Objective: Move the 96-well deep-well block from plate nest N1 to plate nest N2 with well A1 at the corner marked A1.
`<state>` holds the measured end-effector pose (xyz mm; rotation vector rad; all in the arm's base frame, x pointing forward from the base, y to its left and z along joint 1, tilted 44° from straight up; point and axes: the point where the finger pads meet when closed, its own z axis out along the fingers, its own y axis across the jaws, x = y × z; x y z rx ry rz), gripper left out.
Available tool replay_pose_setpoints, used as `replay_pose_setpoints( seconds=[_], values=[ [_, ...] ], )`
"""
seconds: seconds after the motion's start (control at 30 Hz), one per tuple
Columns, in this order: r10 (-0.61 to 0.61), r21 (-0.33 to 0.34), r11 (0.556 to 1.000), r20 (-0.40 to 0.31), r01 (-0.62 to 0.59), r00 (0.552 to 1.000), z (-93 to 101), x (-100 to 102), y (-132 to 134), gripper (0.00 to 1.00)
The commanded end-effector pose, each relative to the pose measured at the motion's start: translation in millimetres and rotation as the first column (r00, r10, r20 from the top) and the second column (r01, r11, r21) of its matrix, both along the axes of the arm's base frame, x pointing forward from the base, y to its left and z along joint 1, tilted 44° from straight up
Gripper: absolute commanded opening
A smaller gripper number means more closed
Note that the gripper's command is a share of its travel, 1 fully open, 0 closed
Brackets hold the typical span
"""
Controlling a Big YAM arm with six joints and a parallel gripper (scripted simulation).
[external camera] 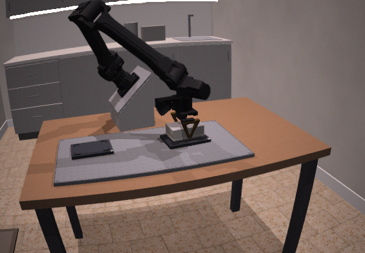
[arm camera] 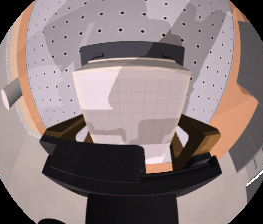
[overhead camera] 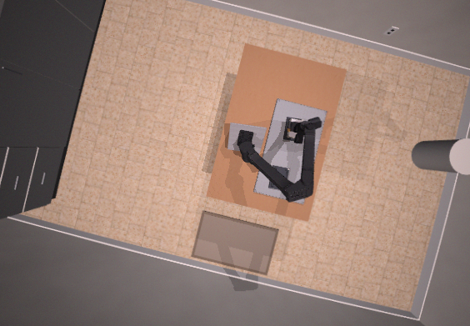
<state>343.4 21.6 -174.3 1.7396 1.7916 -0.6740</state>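
The white deep-well block (external camera: 183, 131) rests on the dark plate nest N2 (external camera: 186, 140), the right-hand nest in the exterior view. My gripper (external camera: 188, 128) comes straight down on it and is shut on the block, with its brown fingers on the block's two sides. In the wrist view the block (arm camera: 134, 106) fills the middle between the fingers, and the nest's dark edge (arm camera: 131, 52) shows beyond it. I cannot tell the block's A1 corner. Nest N1 (external camera: 92, 149) lies bare on the left of the mat. From above, the block (overhead camera: 291, 132) is mostly hidden by the gripper.
Both nests sit on a grey perforated mat (external camera: 145, 154) on the wooden table (external camera: 275, 131). The arm's slanted grey mount (external camera: 131, 105) stands behind the mat. The arm's links reach high over the mat's left half.
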Motion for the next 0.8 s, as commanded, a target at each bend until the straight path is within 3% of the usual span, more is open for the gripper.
replay_pose_setpoints(
  seconds=[0.0,0.77],
  values=[
    [-0.002,0.001,1.0,0.006,0.002,1.0,-0.3,5.5,-3.7,0.0],
    [-0.002,-0.003,1.0,-0.004,0.002,1.0,-5.2,1.7,-7.2,0.0]
  ],
)
